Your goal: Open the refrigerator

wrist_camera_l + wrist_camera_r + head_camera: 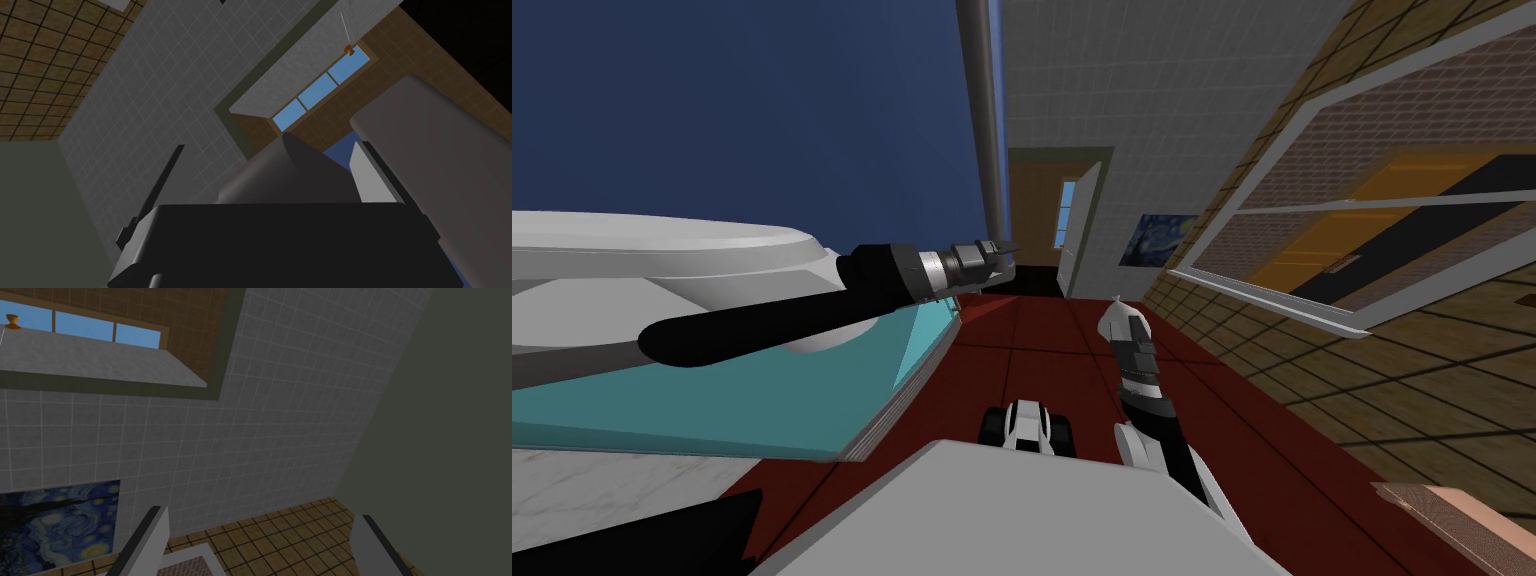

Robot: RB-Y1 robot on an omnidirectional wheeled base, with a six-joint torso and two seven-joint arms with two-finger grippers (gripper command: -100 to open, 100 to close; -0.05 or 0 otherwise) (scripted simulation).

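Place: a room in a house.
Walls: pale grey tiled wall (280, 438) ahead of the right hand (262, 515); brown tiled wall (1412, 400) to its right.
Art: starry-night painting (60, 523) on the grey wall.
Doorway: open white door (1079, 225) beyond the left hand (1004, 250), blue window (1065, 212) behind it.
Floor: dark red floor (1052, 340).
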